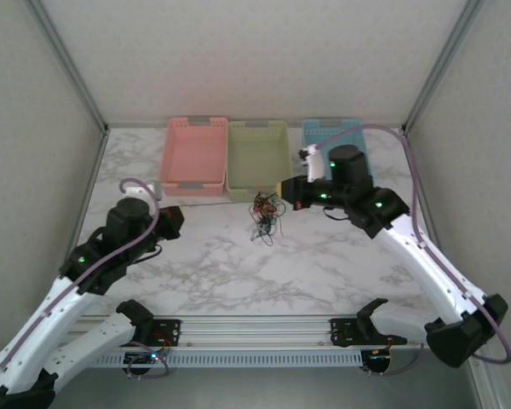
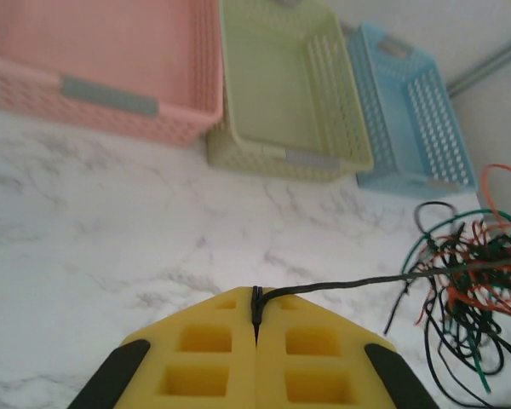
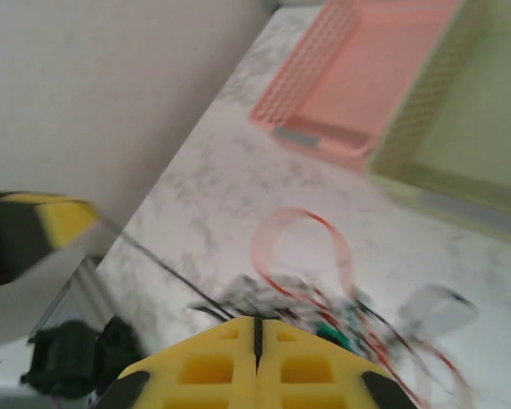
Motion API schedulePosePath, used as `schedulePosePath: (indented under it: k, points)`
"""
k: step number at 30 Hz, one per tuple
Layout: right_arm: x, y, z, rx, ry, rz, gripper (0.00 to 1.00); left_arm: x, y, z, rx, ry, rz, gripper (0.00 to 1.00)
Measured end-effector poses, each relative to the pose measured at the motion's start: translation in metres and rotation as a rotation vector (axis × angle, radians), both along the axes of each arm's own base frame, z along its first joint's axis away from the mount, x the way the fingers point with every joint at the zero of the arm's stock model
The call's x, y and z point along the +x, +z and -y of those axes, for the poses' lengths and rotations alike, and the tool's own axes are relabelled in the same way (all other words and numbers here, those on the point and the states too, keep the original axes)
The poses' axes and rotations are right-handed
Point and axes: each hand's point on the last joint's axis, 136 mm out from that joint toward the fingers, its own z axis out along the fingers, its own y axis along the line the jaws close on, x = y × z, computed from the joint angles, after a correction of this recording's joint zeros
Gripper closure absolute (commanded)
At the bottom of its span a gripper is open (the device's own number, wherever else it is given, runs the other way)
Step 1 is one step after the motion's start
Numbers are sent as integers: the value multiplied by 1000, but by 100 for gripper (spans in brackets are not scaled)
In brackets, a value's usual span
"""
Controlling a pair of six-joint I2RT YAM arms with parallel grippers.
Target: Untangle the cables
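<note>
Front-left of green basket (image 1: 257,162): left fingers (image 2: 206,368) pinched shut on one black cable (image 2: 349,284), taut toward the bunch. Just in front of basket: cables (image 1: 266,215) bunched in the air. Front-right: right fingers (image 3: 206,379) closed at the bunch, unclear what's pinched. Risk of cinching or dragging the whole knot with a hard leftward pull; risk of thin strand slipping the pinch.

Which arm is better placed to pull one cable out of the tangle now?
Left. The left gripper is shut on a single black cable that runs taut to the tangle. The right gripper is shut right at the tangle, better for anchoring it.
</note>
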Motion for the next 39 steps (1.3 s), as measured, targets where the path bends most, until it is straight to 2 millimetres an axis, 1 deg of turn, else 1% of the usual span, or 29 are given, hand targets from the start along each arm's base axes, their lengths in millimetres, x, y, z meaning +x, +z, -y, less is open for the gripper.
schedulePosePath:
  k: [2,3,6,8,9,11,13,15,18,23,27,32,34,36,39]
  points:
    - [6,-2,24,26,-58,-15,100,-7,16,-12,17,21,37,100]
    - [7,-5,31,32,-76,-22,100,-10,21,-17,29,33,47,100]
    - [17,-20,64,34,-177,-60,100,-19,30,-46,104,120,68,100]
    - [28,-39,87,16,-266,-100,100,-26,39,-69,163,190,88,100]
    - [30,-49,94,6,-293,-120,100,-30,44,-78,180,213,99,100]
    - [32,-75,106,-19,-333,-178,100,-38,58,-95,214,259,128,100]
    - [31,-93,109,-26,-341,-222,100,-44,66,-105,235,284,146,100]
    - [29,-107,109,-33,-339,-256,100,-48,72,-112,260,301,154,100]
    - [26,-121,108,-39,-329,-289,100,-54,75,-122,301,318,154,100]
    - [25,-143,107,-51,-321,-334,100,-65,89,-134,339,329,172,100]
    - [25,-168,107,-68,-322,-389,100,-74,110,-145,349,346,212,100]
    - [24,-198,117,-127,-368,-441,100,-84,143,-163,370,404,277,100]
    - [23,-209,121,-154,-389,-462,100,-90,159,-171,371,424,310,100]
    - [23,-214,122,-159,-390,-472,100,-95,172,-174,375,424,333,100]
    - [26,-221,128,-187,-421,-468,100,-101,191,-183,383,454,369,100]
